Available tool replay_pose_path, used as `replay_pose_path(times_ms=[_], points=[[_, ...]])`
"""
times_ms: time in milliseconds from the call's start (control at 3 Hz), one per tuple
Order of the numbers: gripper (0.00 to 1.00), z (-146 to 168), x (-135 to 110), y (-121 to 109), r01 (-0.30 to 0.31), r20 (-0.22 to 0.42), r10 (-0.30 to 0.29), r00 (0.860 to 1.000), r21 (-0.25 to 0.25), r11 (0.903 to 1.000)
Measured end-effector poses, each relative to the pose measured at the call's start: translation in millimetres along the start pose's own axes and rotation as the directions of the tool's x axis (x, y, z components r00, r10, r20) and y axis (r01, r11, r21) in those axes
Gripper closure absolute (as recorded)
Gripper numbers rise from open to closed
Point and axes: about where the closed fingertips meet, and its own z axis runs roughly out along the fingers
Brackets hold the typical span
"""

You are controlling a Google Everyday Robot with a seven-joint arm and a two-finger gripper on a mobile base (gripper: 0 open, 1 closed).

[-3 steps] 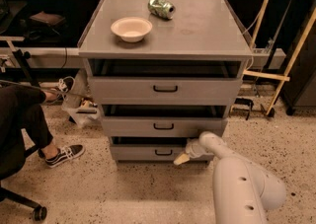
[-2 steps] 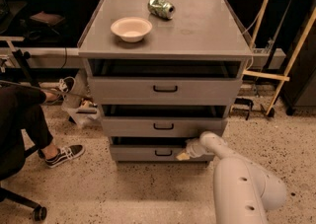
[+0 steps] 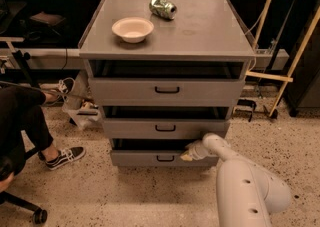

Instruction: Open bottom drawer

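Camera view: gripper [image 3: 186, 156] about as high as before, at bottom drawer [image 3: 135, 159]

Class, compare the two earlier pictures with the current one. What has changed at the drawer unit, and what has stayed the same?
The gripper has stayed at about the same height. It is now at the right part of the bottom drawer front, just right of the drawer's black handle. The drawer itself has slid out a little. The bowl and the green can on the top are where they were.

The gripper [image 3: 187, 155] seemingly touches the bottom drawer [image 3: 137, 159] at right.
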Motion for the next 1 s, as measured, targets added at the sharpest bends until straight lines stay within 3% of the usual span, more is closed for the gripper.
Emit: replay_pose_path(times_ms=[333, 1000], points=[[1.00, -2.6, -1.6, -0.4, 0.000, 0.000, 0.000, 1.000, 0.000, 1.0000], [1.00, -6.2, 3.8, 6.7, -0.020, 0.010, 0.020, 1.000, -0.020, 0.9996]])
